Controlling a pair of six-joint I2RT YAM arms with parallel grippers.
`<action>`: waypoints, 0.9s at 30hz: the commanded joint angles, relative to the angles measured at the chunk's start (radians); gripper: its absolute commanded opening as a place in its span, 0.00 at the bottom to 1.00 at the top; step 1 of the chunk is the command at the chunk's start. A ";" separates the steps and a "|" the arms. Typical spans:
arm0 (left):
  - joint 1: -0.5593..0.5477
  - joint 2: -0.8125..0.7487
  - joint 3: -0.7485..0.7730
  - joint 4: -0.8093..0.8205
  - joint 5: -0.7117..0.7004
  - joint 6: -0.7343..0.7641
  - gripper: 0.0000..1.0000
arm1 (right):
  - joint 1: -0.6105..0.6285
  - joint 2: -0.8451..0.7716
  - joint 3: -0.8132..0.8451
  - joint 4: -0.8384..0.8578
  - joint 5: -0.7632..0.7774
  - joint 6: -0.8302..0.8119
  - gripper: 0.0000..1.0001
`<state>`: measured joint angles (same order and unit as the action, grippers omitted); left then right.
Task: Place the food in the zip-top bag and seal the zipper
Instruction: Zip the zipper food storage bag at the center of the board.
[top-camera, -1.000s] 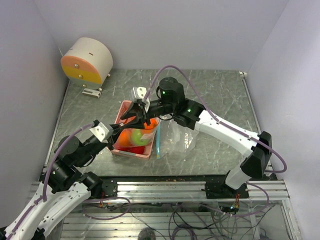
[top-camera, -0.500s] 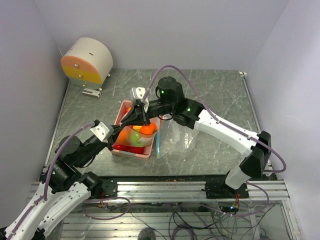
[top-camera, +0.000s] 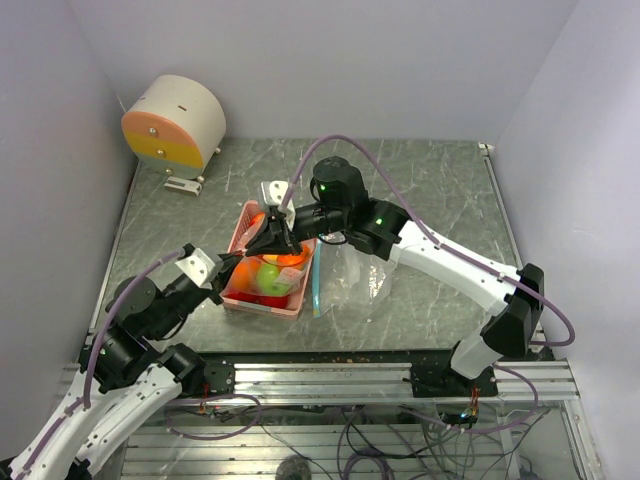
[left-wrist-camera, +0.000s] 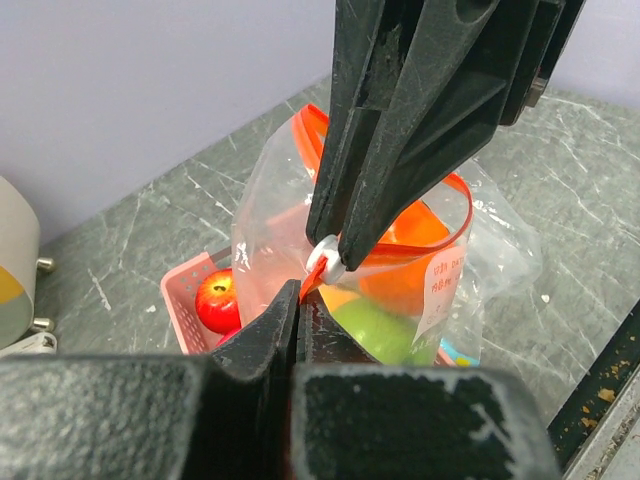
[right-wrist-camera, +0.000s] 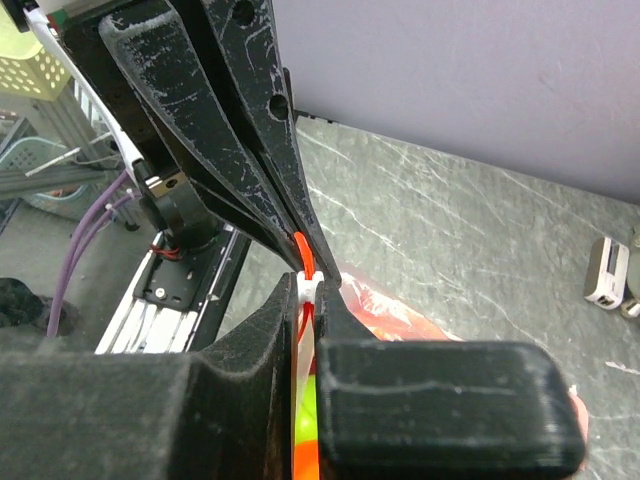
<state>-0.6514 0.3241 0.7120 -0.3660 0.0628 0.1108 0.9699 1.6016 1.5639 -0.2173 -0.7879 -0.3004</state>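
Observation:
A clear zip-top bag (left-wrist-camera: 270, 200) hangs over the pink basket (left-wrist-camera: 180, 295), with a green apple (left-wrist-camera: 375, 330) and an orange (left-wrist-camera: 405, 285) inside it. Its zipper (left-wrist-camera: 455, 200) is an orange-red strip that bows open in a loop. My left gripper (left-wrist-camera: 297, 295) is shut on the strip's near end. My right gripper (right-wrist-camera: 310, 285) is shut on the white slider (left-wrist-camera: 325, 262), tip to tip with the left. From above, both grippers, left (top-camera: 240, 262) and right (top-camera: 272, 240), meet over the basket (top-camera: 240, 225). A red apple (left-wrist-camera: 218, 300) lies in the basket.
A second clear bag (top-camera: 360, 275) with a teal strip (top-camera: 316, 280) lies flat just right of the basket. A cream and orange round device (top-camera: 175, 122) stands at the back left. The table's front rail runs close behind the left arm.
My right gripper has shut on the slider. The left jaws have pinched fully onto the strip's end.

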 joint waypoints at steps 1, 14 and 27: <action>0.004 -0.024 0.008 0.075 -0.024 -0.008 0.07 | -0.013 -0.002 0.008 -0.064 0.063 -0.004 0.00; 0.004 -0.021 0.007 0.088 -0.026 -0.016 0.07 | -0.011 0.021 0.029 -0.035 0.009 0.022 0.22; 0.004 0.001 0.004 0.101 -0.017 -0.020 0.07 | -0.010 0.037 0.046 -0.013 -0.045 0.035 0.23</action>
<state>-0.6514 0.3199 0.7086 -0.3225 0.0513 0.0986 0.9619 1.6123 1.5749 -0.2379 -0.8082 -0.2726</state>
